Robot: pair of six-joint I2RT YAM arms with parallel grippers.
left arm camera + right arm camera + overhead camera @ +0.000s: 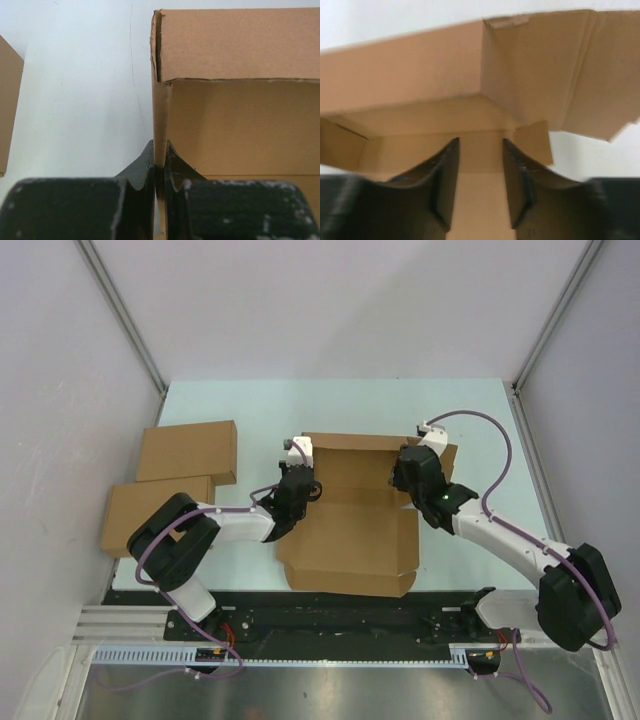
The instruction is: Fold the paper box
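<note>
The paper box [350, 540] is a brown cardboard sheet in the middle of the table. Its back wall and side walls stand up and its lid panel lies flat toward me. My left gripper [300, 485] is shut on the box's upright left side wall, which shows as a thin cardboard edge [160, 115] between the fingertips [159, 150]. My right gripper [403, 483] is open over the box's right rear corner. In the right wrist view the gripper [480, 150] has the box floor showing between its fingers, and the back wall [410, 70] and a loose right flap [600, 75] lie ahead.
Two finished flat brown boxes lie at the left of the table, one farther back [187, 451] and one nearer [150, 515]. An edge of one shows at the left of the left wrist view [7, 100]. Grey enclosure walls stand on both sides.
</note>
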